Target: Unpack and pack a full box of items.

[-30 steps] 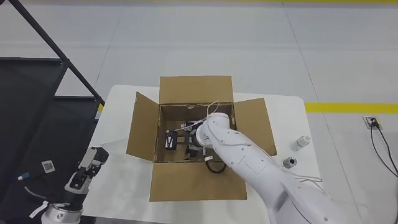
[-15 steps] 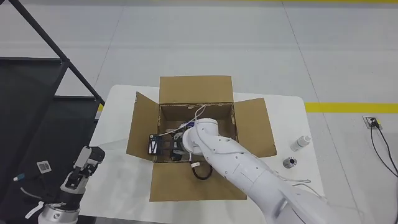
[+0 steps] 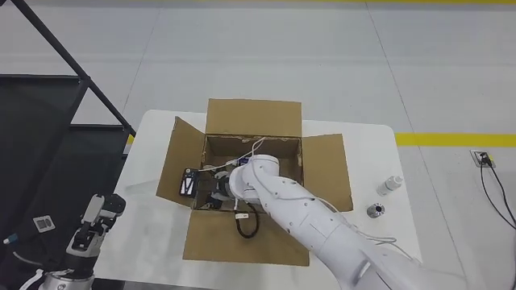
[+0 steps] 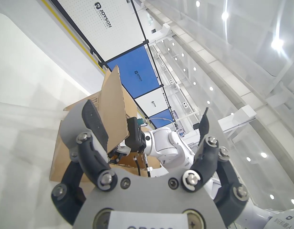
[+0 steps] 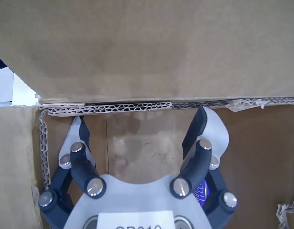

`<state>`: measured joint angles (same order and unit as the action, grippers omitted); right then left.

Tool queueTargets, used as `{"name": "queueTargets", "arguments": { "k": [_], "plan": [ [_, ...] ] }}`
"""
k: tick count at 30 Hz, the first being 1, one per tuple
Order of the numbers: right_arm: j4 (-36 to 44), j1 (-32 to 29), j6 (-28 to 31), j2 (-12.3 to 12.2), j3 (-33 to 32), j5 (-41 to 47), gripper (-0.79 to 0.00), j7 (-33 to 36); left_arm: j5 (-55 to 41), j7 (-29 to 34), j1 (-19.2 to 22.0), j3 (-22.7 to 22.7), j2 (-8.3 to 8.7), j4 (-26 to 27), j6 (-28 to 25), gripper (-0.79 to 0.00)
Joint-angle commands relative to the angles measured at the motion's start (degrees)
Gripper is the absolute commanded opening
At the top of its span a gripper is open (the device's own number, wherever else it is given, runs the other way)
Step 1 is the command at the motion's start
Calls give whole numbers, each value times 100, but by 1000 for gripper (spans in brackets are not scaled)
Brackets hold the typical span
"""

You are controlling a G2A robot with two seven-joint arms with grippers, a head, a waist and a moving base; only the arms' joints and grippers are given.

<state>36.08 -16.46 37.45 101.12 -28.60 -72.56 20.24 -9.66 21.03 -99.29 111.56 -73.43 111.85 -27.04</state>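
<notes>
An open cardboard box point(image 3: 242, 238) stands mid-table with its flaps spread. My right gripper point(image 3: 192, 187) is inside it at the left wall. In the right wrist view this gripper point(image 5: 139, 116) is open, with nothing between its fingers and its fingertips up against the corrugated top edge of the box wall point(image 5: 147, 36). A blue-labelled item point(image 5: 201, 191) peeks out under one finger. My left gripper point(image 3: 109, 205) hangs open beyond the table's left edge. Its own view has the left gripper point(image 4: 147, 110) tilted upward toward the box's left flap point(image 4: 113, 106) and the right arm's wrist point(image 4: 161, 141).
A small white bottle point(image 3: 391, 184) and a small round metal piece point(image 3: 376, 209) sit on the white table point(image 3: 153, 234) to the right of the box. A black frame with dark netting point(image 3: 48, 153) stands to the left of the table.
My right gripper has slid left inside the box to its left wall, and the box has shifted and turned slightly leftward. The left arm has drawn back toward the lower left.
</notes>
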Motion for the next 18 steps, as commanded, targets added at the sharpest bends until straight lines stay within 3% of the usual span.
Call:
{"name": "queueTargets", "arguments": {
  "k": [1, 10, 18],
  "plan": [
    [-8, -12, -34, 24, -12, 12, 0, -54, -12, 5, -14, -1, 2, -9, -27, 0],
    [-309, 45, -179, 102, -116, 20, 0, -127, -77, -29, -67, 41, 10, -25, -55, 0],
    [-850, 200, -222, -35, -508, 282, 0, 522, -146, -50, -85, 53, 17, -32, -61, 0]
  ]
}}
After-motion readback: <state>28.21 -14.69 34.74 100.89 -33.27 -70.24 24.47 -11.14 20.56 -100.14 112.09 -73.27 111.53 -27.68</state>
